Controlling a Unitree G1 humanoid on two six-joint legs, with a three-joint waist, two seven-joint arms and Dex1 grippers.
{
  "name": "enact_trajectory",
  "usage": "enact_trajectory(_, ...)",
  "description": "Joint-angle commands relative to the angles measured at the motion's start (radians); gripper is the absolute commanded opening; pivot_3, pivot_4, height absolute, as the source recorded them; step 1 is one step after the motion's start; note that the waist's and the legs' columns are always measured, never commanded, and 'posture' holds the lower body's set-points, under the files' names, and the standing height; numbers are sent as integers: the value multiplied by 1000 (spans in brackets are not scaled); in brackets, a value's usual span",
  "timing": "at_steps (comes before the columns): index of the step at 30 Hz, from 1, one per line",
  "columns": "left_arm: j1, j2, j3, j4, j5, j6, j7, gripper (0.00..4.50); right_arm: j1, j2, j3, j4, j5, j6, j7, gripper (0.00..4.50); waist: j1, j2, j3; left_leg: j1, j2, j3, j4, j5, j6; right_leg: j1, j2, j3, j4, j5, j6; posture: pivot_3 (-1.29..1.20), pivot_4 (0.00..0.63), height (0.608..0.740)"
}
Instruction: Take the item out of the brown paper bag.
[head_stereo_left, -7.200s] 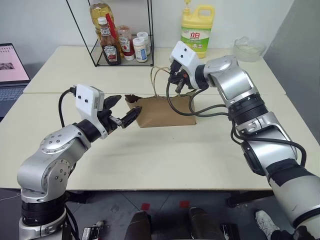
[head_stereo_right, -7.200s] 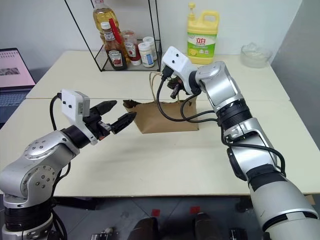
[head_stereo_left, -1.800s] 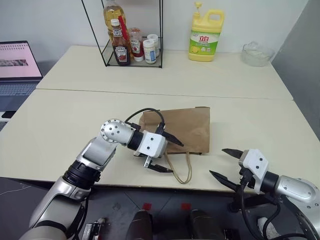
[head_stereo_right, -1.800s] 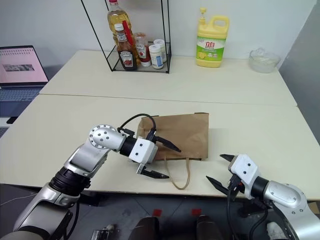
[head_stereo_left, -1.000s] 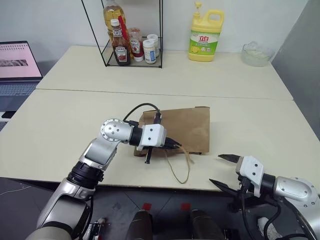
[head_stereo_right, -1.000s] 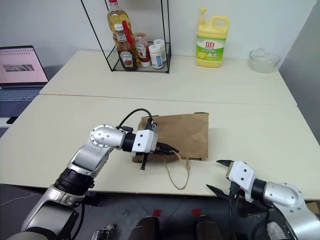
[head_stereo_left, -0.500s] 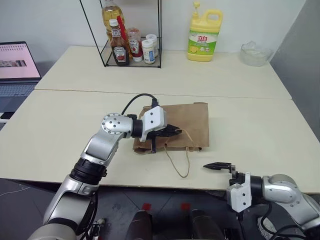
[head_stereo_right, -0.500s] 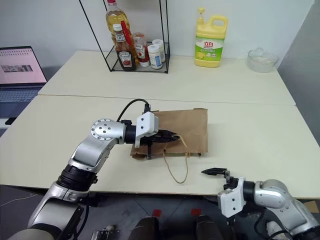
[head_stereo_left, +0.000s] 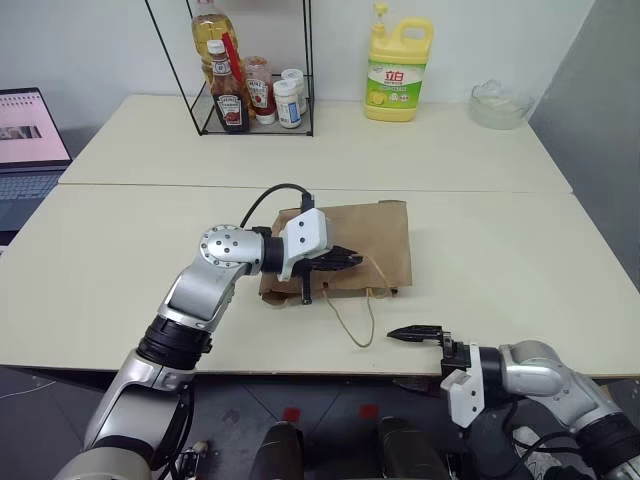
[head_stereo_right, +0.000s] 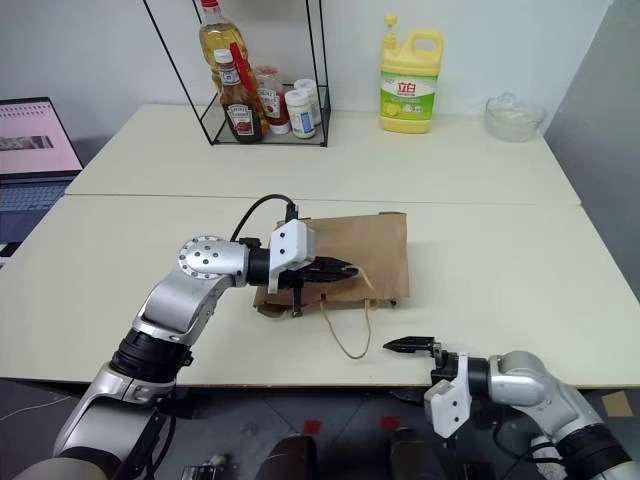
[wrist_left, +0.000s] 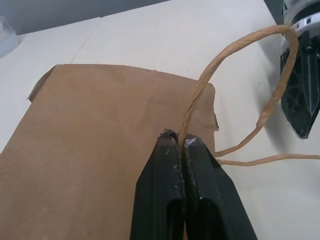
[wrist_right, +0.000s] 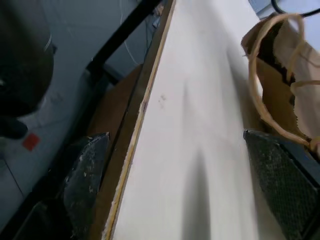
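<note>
The brown paper bag (head_stereo_left: 360, 235) lies flat on the table, its mouth and thin loop handles toward the front edge. My left gripper (head_stereo_left: 352, 260) is shut on one twisted paper handle (wrist_left: 200, 95), pinched between its black fingers (wrist_left: 165, 165) just over the bag's mouth. The other handle (head_stereo_left: 355, 322) trails loose on the table. My right gripper (head_stereo_left: 395, 357) is open at the table's front edge, to the right of that loop, one finger (head_stereo_left: 415, 331) above the tabletop and the other out past the edge. The item is hidden.
At the back stand a wire rack (head_stereo_left: 250, 80) with sauce and oil bottles, a yellow detergent jug (head_stereo_left: 392, 72) and a glass bowl (head_stereo_left: 497, 100). A laptop (head_stereo_left: 25, 125) sits far left. The table's front edge (wrist_right: 145, 105) runs between the right fingers.
The right gripper has rolled so its fingers stand one above the other, and come down to the front edge. The left gripper has shut on the handle, wrist turned.
</note>
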Motion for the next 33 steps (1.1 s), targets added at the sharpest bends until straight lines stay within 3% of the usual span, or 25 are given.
enact_trajectory(1, -4, 5, 29, -41, -18, 1, 5, 26, -12, -56, -18, -94, 182, 45, 38, 4500, 1, 0, 0, 0, 0, 0, 0, 0, 0, 1, 0, 0, 0, 0, 0, 0, 150, 740)
enact_trajectory(6, -3, 5, 32, -46, -17, 5, 9, 26, 13, -112, -15, -179, 301, 151, 104, 4500, 14, 0, 0, 3, 0, -1, -1, 0, 0, 6, 0, -1, -4, 0, 0, 0, 150, 740)
enact_trajectory(10, 1, 5, 34, -50, -16, 6, 9, 26, -14, -88, -25, -208, 318, 236, 128, 4500, 16, 0, 0, 3, 0, -1, -1, 0, 0, 6, -1, -1, -4, 0, 0, 0, 150, 740)
enact_trajectory(23, -15, -1, 36, -32, -12, -1, 9, 26, -149, 56, 9, 99, 37, 21, 77, 4500, 16, 0, 0, 4, 0, 0, -1, 0, 0, 6, -1, -1, -4, 0, 0, 0, 150, 740)
enact_trajectory(33, -18, -4, 32, -29, -9, -4, 9, 26, -267, 176, 6, 264, -186, -163, -138, 4500, 12, 0, 0, 4, 0, 0, -2, 0, 0, 6, -1, -1, -4, 0, 0, 0, 150, 740)
